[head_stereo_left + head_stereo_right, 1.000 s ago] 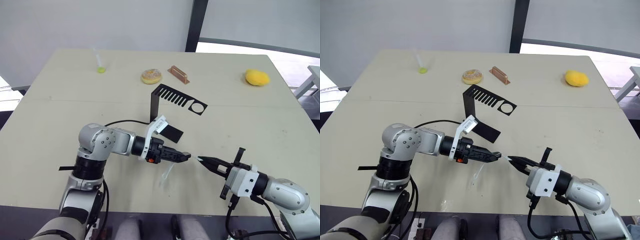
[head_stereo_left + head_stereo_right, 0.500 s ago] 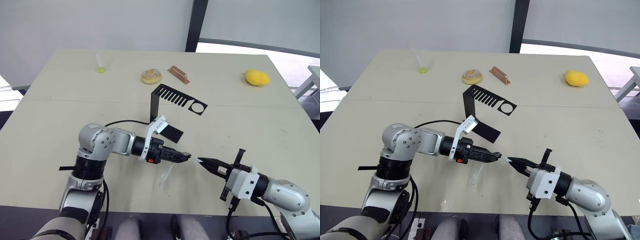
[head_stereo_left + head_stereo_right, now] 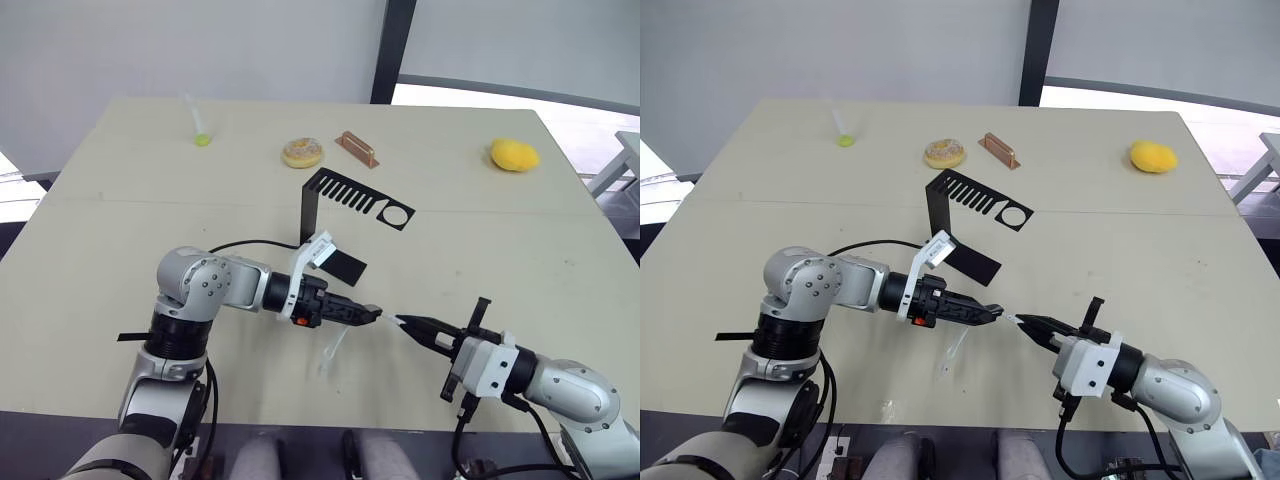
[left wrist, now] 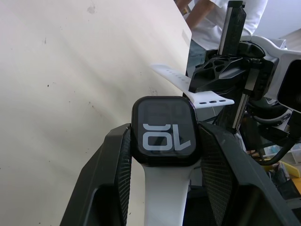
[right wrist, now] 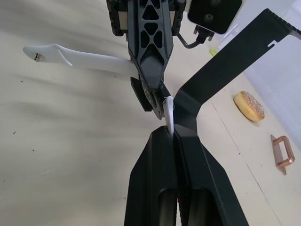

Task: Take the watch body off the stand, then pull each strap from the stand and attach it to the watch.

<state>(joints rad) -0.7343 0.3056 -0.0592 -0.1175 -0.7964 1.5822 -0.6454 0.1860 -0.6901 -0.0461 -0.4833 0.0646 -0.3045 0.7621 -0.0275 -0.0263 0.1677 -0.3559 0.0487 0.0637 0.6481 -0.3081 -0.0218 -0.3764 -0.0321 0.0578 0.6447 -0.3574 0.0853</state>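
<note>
The left fingers (image 4: 117,160) squeeze the watch body (image 4: 165,131), one white strap (image 3: 333,352) hanging from it. The right fingers (image 5: 188,141) pinch the other strap (image 5: 168,113) just right of the watch. The stand (image 3: 340,200) sits farther back on the surface (image 3: 100,220).

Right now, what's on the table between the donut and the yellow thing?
A small copper-coloured block lies just past the donut; from there to the yellow thing the table is bare, seen in the left eye view.
</note>
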